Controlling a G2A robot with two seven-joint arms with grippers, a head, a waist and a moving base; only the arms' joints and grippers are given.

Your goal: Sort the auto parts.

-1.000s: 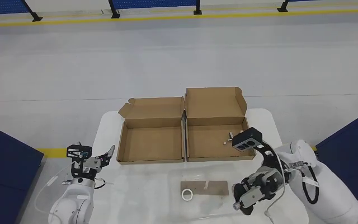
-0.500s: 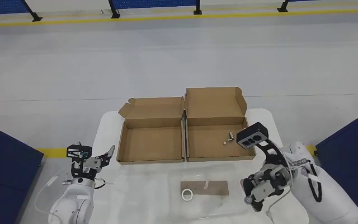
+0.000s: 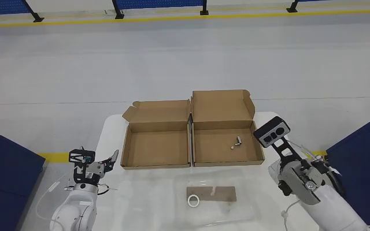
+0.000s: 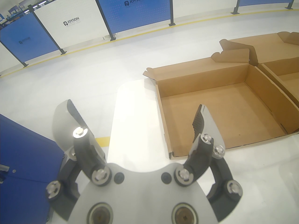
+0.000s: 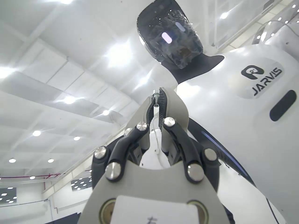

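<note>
Left hand (image 4: 136, 111) spread wide above the near-left corner of the table (image 3: 150, 190). Right hand (image 5: 158, 94) points up, pinched tight on a small threaded part (image 5: 155, 100). A metal part (image 3: 239, 139) lies in the right box (image 3: 225, 163), which touches the left box (image 3: 156, 167). White ring (image 3: 193, 200) on the table, near side.

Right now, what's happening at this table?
The right gripper is shut on a small metal part and points upward, off the table. The left gripper is open beside the left box, which looks empty. The right box holds two small parts. A white ring and a brown card lie on the table nearer the robot, not yet boxed.
</note>
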